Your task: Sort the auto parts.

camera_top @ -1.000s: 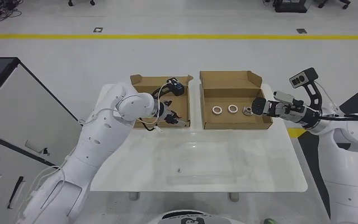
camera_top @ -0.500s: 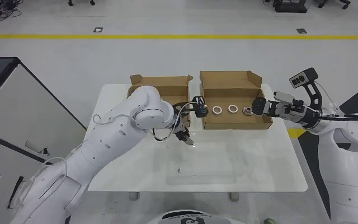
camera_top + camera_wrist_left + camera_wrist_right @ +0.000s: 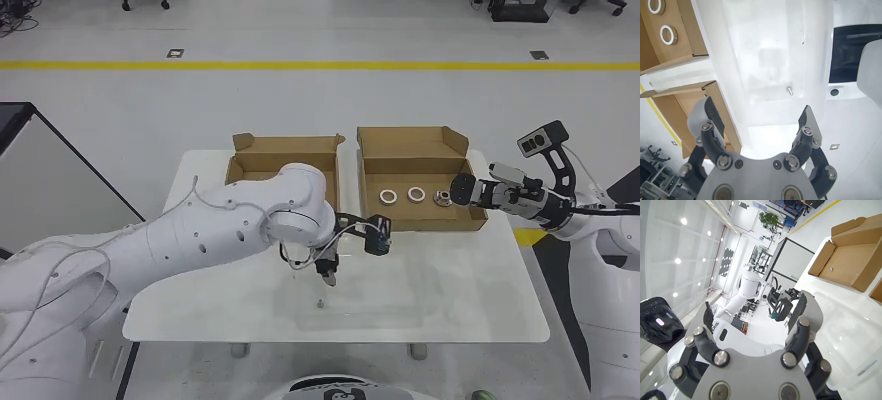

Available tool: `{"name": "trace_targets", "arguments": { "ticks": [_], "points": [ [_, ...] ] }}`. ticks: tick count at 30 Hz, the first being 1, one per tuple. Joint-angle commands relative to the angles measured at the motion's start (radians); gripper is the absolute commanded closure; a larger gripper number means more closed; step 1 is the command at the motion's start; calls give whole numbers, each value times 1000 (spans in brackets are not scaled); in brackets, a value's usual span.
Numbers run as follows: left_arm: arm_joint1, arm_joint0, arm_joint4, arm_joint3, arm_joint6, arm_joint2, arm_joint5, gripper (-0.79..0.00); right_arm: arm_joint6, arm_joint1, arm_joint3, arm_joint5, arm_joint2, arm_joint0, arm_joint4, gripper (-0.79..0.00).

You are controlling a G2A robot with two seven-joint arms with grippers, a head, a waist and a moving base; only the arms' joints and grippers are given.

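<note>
Bolt (image 3: 789, 90): you are seeing it lying inside the clear tray (image 3: 380, 290), toward the table's (image 3: 480, 290) front edge.
Left gripper (image 3: 757, 105): hovering over the tray near the bolt, fingers spread wide, gripping nothing.
Rings (image 3: 415, 194): 2 sitting in a row in the right box (image 3: 415, 170).
Right gripper (image 3: 755, 302): hanging at that box's right edge, fingers apart, empty.

Rings (image 3: 389, 196) lie in the right box (image 3: 412, 140), a bolt (image 3: 319, 303) on the table (image 3: 480, 290).
</note>
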Motion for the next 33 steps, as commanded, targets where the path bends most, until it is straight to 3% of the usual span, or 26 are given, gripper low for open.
{"name": "trace_targets", "arguments": {
  "ticks": [1,11,33],
  "points": [
    [0,2,6,0,0,-2,0,-785,0,0,0,0,0,0,0,-785],
    [-4,41,35,-11,18,-2,9,-785,0,0,0,0,0,0,0,-785],
    [-68,166,168,19,-71,-2,71,-785,0,0,0,0,0,0,0,-785]
  ]
}}
